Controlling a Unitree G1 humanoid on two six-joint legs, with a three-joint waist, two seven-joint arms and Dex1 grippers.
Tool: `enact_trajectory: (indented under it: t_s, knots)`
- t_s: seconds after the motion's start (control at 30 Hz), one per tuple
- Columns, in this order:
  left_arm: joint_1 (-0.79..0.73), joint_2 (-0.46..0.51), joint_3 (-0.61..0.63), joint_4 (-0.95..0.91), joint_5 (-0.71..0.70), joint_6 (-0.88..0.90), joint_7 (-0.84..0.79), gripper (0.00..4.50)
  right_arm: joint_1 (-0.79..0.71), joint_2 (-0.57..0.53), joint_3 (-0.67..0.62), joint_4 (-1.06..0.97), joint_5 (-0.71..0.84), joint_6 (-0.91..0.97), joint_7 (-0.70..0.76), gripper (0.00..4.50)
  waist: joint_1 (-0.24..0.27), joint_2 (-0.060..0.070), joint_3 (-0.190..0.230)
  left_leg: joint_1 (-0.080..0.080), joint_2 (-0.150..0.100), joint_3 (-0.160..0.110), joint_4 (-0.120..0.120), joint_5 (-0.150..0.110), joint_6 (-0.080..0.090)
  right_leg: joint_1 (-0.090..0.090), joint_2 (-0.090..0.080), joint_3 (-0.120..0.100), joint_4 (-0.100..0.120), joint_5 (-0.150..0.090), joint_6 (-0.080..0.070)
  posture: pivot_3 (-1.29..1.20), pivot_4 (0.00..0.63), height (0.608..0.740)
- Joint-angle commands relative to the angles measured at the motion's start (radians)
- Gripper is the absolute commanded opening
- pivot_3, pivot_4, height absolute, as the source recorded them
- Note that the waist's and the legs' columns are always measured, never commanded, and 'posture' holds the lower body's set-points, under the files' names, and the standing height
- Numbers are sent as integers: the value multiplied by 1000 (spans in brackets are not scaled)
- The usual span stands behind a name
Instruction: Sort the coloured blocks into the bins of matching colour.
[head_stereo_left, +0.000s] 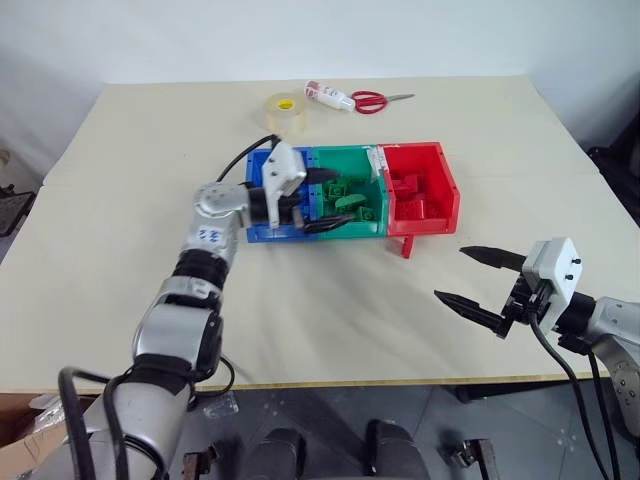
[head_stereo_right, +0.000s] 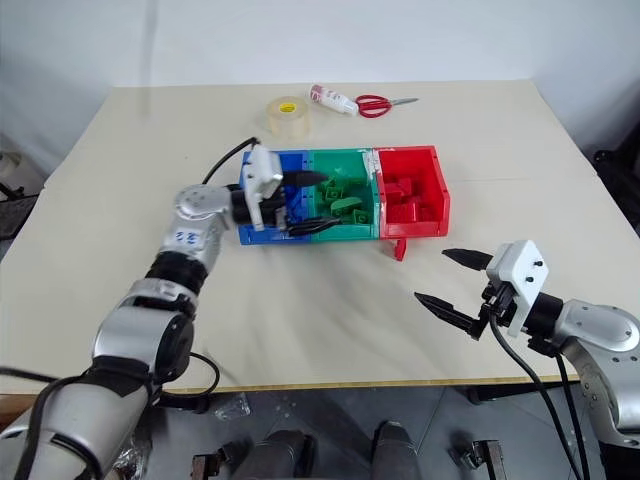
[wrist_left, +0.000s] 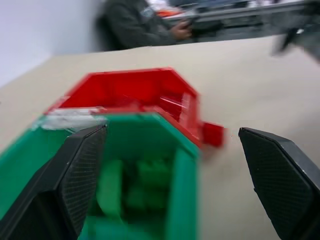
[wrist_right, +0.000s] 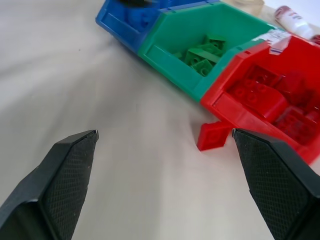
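Sorting nearly done: one red block (head_stereo_left: 406, 246) remains at the red bin's (head_stereo_left: 447, 185) seven o'clock; both grippers (head_stereo_left: 322, 201) (head_stereo_left: 478, 277) gape empty.

A pale beige tabletop (head_stereo_left: 300, 310) carries everything. Near its middle stand three bins joined side by side: a blue bin (head_stereo_right: 262, 235), a green bin (head_stereo_left: 352, 232) and a red bin (head_stereo_left: 445, 190). A single red block (head_stereo_left: 406, 246) lies on the bare surface, just beside the red bin's front corner. Toward the far edge are a roll of clear tape (head_stereo_left: 284, 109), a small tube (head_stereo_left: 329, 96) and red-handled scissors (head_stereo_left: 376, 100), the tube touching the scissors' handles.
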Motion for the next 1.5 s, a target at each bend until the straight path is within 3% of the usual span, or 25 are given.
enact_trajectory:
  t_s: [0.03, 0.2, 0.37, 0.67, 0.87, 0.97, 1.2, 1.37, 1.5]
  knots:
    - [137, 114, 24, -271, -108, 114, -127, 4481, -17, -24, 15, 12, -20, 19, -3, 4500, -4, 0, 0, 0, 0, 0, 0, 0, 0, 0, 0, 0, 0, 0, 0, 0, 150, 740]
    - [384, 284, 69, -496, -214, 164, -250, 4481, -52, 5, 80, 41, -52, 57, -46, 4500, -19, 1, -1, 1, 0, -1, -1, 0, 0, 0, 0, 0, 1, -1, -1, 0, 150, 740]
    - [544, 359, 134, -622, -309, 222, -248, 4481, -119, 93, 162, 104, -108, 74, -138, 4500, -19, 1, -1, 1, 0, -2, 0, 0, 0, 0, -1, 0, 2, -1, -2, 0, 150, 740]
    - [739, 326, 198, -806, -409, 282, -139, 4481, -327, 300, 256, 384, -232, -11, -282, 4500, -27, 1, -1, 2, 0, -2, -1, 0, 0, 0, -1, 0, 3, -1, -2, 0, 150, 740]
    - [780, 307, 201, -859, -417, 282, -76, 4481, -455, 408, 272, 590, -291, -69, -356, 4500, -27, 2, -1, 2, 0, -2, -1, 0, -1, -1, 0, 0, 3, -1, -3, 0, 150, 740]
    - [786, 302, 198, -882, -416, 282, -49, 4500, -450, 444, 265, 576, -283, -61, -377, 3889, -33, 2, -1, 2, 0, -2, -1, 0, 0, 0, 0, 0, 3, -1, -3, 0, 150, 740]
    - [788, 301, 186, -900, -417, 288, -17, 4500, -345, 420, 252, 351, -233, 18, -351, 1574, -46, 2, -1, 2, 0, -2, -2, 0, -1, -1, 0, 0, 4, -1, -3, 0, 150, 740]
    - [758, 291, 167, -869, -403, 278, -8, 4500, -337, 369, 217, 190, -173, 90, -333, 1438, -47, 3, -1, 2, 0, -2, -3, 0, -1, -2, 0, 1, 4, -1, -3, 0, 150, 740]
    - [725, 280, 146, -838, -391, 267, -7, 4500, -453, 329, 206, 247, -186, 99, -339, 1438, -47, 3, -1, 2, 0, -1, -2, 0, -1, -2, 0, 1, 4, -1, -3, 0, 150, 740]
